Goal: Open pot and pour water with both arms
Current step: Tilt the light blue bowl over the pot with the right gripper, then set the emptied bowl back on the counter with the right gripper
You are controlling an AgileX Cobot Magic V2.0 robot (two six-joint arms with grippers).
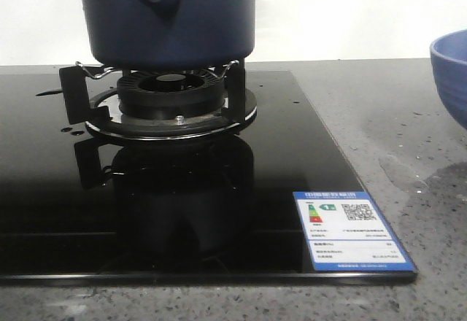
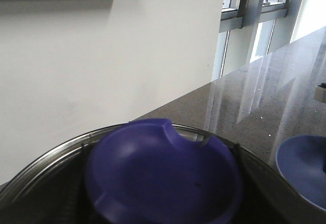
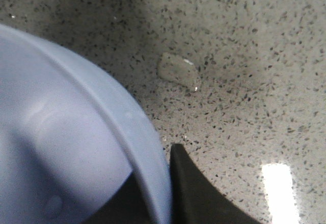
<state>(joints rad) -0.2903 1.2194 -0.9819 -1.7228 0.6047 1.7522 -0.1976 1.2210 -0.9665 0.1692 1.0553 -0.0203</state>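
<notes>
The dark navy pot [image 1: 171,18] stands on the burner's black supports; its top is cut off in the front view. In the left wrist view, a steel rim [image 2: 46,165] rings a dark lid with a big blue knob [image 2: 163,178]. My left gripper [image 2: 159,147] has thin dark fingers [image 2: 81,147] tight against both sides of that knob. In the right wrist view, my right gripper [image 3: 158,183] is shut on the rim of the light blue bowl [image 3: 61,147], with one finger inside and one finger [image 3: 196,193] outside. Neither gripper shows in the front view.
The burner [image 1: 171,95] sits on a black glass cooktop [image 1: 66,211] with a blue label [image 1: 349,227] at its front right corner. The blue bowl [image 1: 452,73] is at the right, over the speckled counter. A wet patch [image 1: 438,182] lies on the counter below it.
</notes>
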